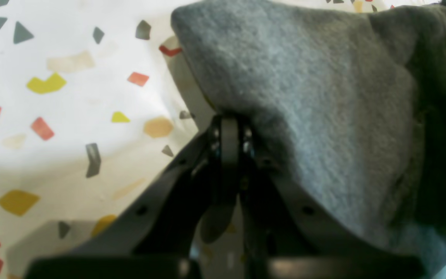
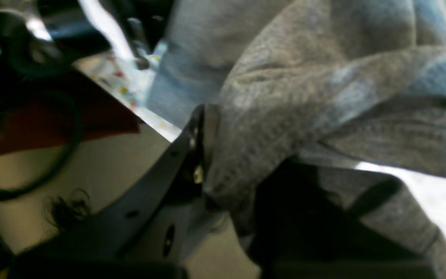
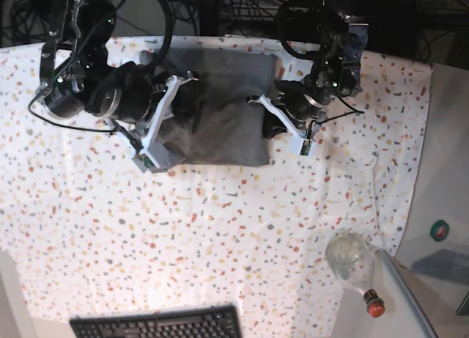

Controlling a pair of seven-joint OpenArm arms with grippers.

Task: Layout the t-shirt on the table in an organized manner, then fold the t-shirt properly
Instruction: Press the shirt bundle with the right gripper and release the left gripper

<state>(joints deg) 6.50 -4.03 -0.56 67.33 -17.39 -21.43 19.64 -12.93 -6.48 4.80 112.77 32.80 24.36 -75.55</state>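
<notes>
Base view: t-shirt (image 3: pixel 220 111) looks part-folded at table's (image 3: pixel 220 228) far edge, left gripper (image 1: pixel 229 124) & right gripper (image 2: pixel 203 155) both pinching its cloth; final folds prob. left.

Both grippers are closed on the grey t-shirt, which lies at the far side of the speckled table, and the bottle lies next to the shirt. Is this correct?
Not quite. In the base view the bottle lies far from the t-shirt, at the near corner of the table. The rest holds: the left gripper and the right gripper are both shut on the shirt.
</notes>
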